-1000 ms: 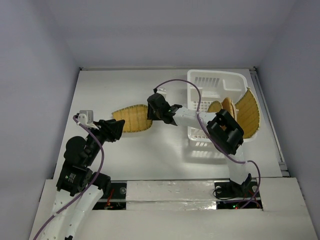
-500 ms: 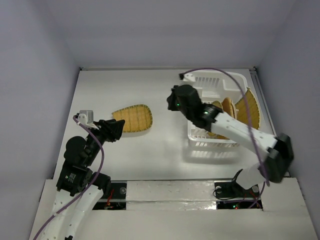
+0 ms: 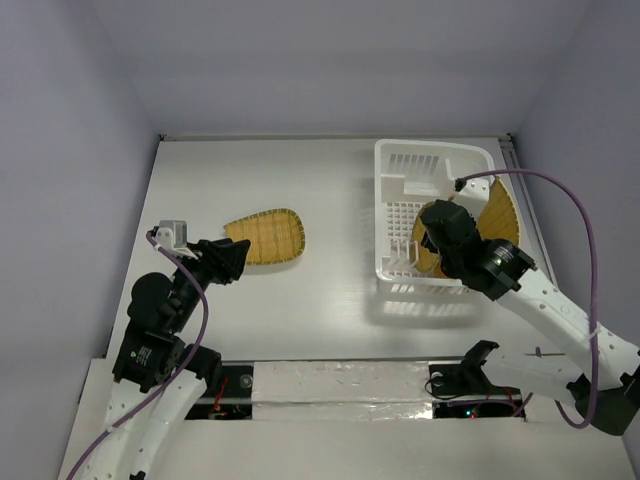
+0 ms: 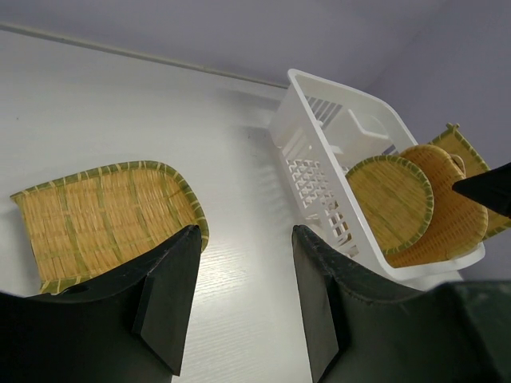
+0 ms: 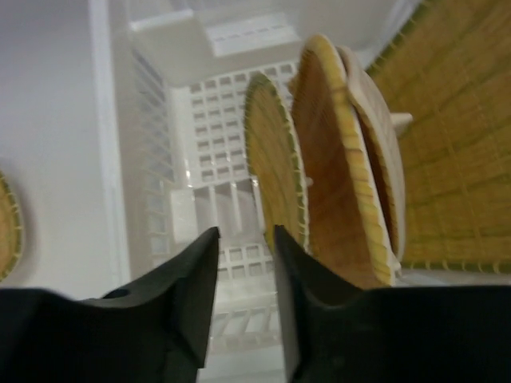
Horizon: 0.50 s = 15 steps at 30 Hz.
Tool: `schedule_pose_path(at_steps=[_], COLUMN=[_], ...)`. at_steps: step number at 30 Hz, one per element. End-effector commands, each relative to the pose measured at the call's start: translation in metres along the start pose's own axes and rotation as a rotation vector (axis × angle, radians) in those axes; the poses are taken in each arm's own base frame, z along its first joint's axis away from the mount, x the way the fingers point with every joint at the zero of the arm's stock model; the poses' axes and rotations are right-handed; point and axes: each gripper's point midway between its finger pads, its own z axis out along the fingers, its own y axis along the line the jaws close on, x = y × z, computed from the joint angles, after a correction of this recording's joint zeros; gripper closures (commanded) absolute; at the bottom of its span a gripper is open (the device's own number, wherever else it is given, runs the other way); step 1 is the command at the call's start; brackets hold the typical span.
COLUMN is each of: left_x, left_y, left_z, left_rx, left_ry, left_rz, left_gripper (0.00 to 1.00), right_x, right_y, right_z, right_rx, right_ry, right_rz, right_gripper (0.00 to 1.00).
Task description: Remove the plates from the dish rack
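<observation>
Back over the dish rack (image 3: 392, 165) at upper right comes my right pincer (image 5: 243, 235), off the middle of the table (image 3: 330, 310) where it was a second ago!
Its fingers stand narrowly apart with nothing between them, above plates (image 5: 271, 152) standing on edge in the rack. A larger plate (image 3: 500, 215) leans at far right, inside or outside the wall I can't quite tell. My left pincer (image 4: 243, 231) hangs wide and empty over the unloaded plate (image 3: 265, 237) lying flat, left of centre.
</observation>
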Motion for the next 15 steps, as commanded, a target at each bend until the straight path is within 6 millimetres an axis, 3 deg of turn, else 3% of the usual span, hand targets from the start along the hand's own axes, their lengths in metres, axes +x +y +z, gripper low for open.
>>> schedule_pose_path(at_steps=[1,2,10,15], left_x=[-0.014,-0.014,-0.014,-0.014], left_y=[-0.009,-0.008,-0.008,-0.007], left_z=[-0.002,-0.002,-0.002,-0.002], left_rx=[0.034,0.034,0.029,0.027], left_ry=[-0.053,-0.052,-0.054,-0.052], left_rz=[0.0,0.0,0.0,0.001], left_gripper=[0.54,0.54,0.54,0.54], right_x=[0.012,0.013,0.015,0.018], right_y=[-0.03,-0.03,-0.038,-0.035], right_z=[0.007,0.01,0.036,0.057], right_rx=[0.149,0.156,0.21,0.225], right_ry=[0.031,0.041,0.076,0.095], right_rz=[-0.074,-0.077,-0.101,-0.119], right_gripper=[0.55,0.51,0.51,0.58])
